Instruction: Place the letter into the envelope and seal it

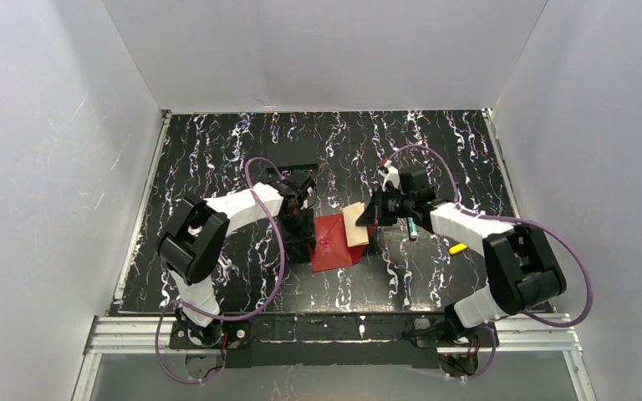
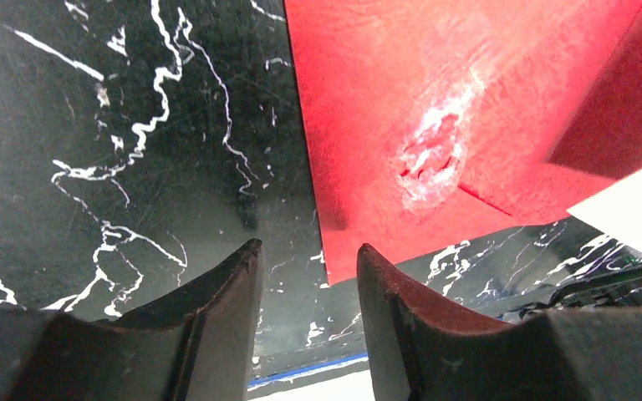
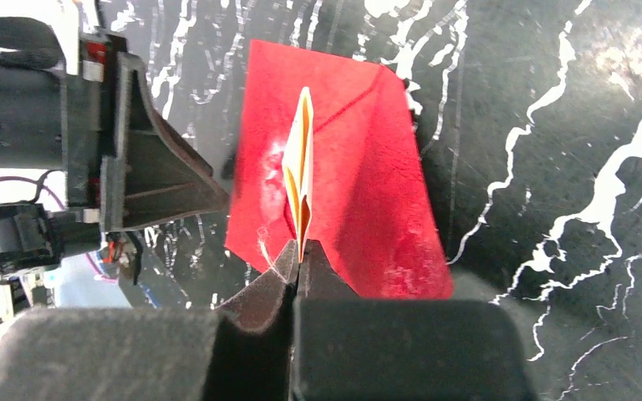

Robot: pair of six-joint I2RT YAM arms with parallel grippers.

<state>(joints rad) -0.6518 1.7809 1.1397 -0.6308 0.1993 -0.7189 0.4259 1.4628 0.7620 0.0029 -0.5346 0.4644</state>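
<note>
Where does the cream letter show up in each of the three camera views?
Top external: the letter is at centre, over the envelope's right side.
Left wrist: its pale corner at the right edge.
Right wrist: centre, seen edge-on.
Shared landmark: the red envelope.

Left wrist: envelope (image 2: 418, 100) cut off at top and right edges; letter (image 2: 631, 209), only a pale corner shows.

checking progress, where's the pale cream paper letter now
In the right wrist view the pale cream paper letter is pinched edge-on in the shut right gripper, over the flat red paper envelope mid-table.
</note>
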